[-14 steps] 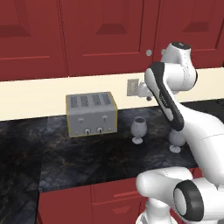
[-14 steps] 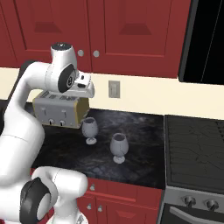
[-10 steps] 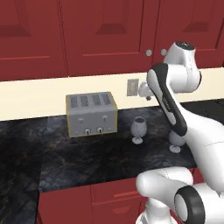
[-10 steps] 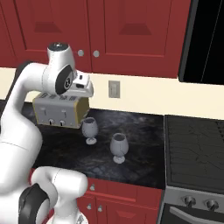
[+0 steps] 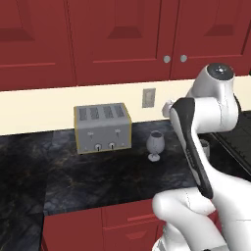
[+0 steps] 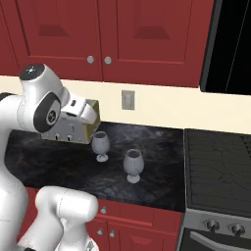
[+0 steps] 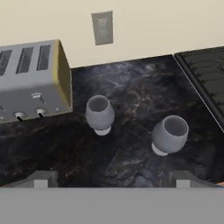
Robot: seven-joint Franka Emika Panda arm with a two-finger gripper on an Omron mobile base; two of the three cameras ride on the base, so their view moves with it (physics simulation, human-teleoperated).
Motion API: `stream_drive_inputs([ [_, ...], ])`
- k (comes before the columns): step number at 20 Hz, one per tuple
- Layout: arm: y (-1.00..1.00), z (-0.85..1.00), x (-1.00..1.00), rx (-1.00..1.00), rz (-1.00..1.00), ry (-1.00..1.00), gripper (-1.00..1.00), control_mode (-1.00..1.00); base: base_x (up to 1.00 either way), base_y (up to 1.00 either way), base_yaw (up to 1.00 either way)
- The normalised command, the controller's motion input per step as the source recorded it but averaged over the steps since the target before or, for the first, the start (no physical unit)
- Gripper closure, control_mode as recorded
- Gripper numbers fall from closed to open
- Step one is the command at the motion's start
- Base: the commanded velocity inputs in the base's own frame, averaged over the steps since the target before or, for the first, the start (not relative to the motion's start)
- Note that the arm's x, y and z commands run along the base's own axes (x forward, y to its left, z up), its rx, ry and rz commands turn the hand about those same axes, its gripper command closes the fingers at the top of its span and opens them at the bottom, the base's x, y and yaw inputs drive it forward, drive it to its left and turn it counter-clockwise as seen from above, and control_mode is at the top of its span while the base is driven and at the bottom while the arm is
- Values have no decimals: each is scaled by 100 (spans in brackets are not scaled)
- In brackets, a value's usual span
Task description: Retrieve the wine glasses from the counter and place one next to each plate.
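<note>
Two grey wine glasses stand upright on the black marbled counter [image 7: 131, 83], right of a toaster. The left glass [image 7: 100, 113] [image 5: 155, 145] [image 6: 100, 145] is near the toaster's corner. The right glass [image 7: 170, 134] [image 6: 133, 165] stands closer to the stove; in the left base view my arm hides most of this glass [image 5: 204, 147]. My gripper [image 7: 112, 181] hovers above and in front of both glasses, open, with nothing between its fingertips [image 7: 41, 179]. The plates are out of view.
A silver four-slot toaster [image 5: 102, 128] [image 6: 68, 131] [image 7: 30, 81] sits against the cream wall, under red upper cabinets. A wall outlet [image 5: 148, 97] is behind the glasses. A black stove top [image 6: 218, 166] [image 7: 203, 70] borders the counter on the right.
My arm's upper joint has sunk a little and pulled back from the wall. The glasses and the toaster stand where they were.
</note>
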Motion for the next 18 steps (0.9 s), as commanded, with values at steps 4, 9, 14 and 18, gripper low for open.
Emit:
stream_drive_inputs([
  [4, -19, 1, -59, 16, -48, -9, -100, -100, 0, 0, 0],
  [9, -19, 0, -44, 21, -56, -1, -100, -100, 0, 0, 0],
  [14, -44, -5, -24, 9, -65, 0, -100, -100, 0, 0, 0],
  [18, -52, -7, -30, 14, -60, 0, -100, -100, 0, 0, 0],
])
